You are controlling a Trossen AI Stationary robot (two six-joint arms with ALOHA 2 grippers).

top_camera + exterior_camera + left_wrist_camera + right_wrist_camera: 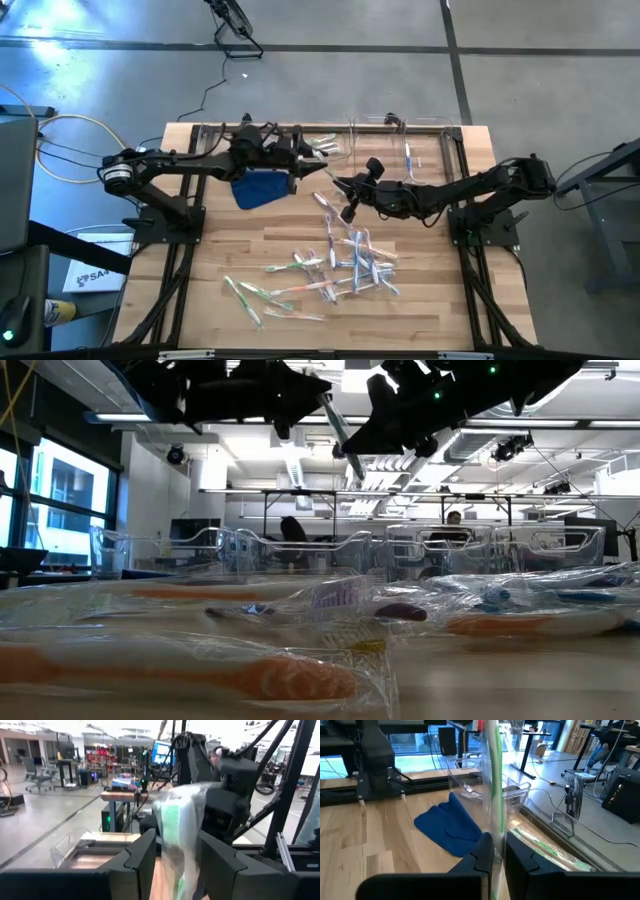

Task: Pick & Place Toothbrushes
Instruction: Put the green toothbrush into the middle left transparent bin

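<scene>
Left gripper point(318, 152) stretched toward 3 o'clock, part open around wrapped green toothbrush point(176, 827) above blue cloth point(262, 188). Right gripper point(345, 198) reaching toward 9 o'clock, clamped on wrapped green-handled toothbrush point(494, 780). Toothbrush pile point(330, 270) at 6 o'clock.

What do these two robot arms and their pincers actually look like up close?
Both arms are dark, nearly black, built from slim jointed segments on black bases bolted to the wooden table. The left arm has a pale round joint with cream cables looping away from it. Each ends in two flat, blocky black fingers: the left gripper and the right gripper. Small green lights glow on the arms seen from below.
</scene>
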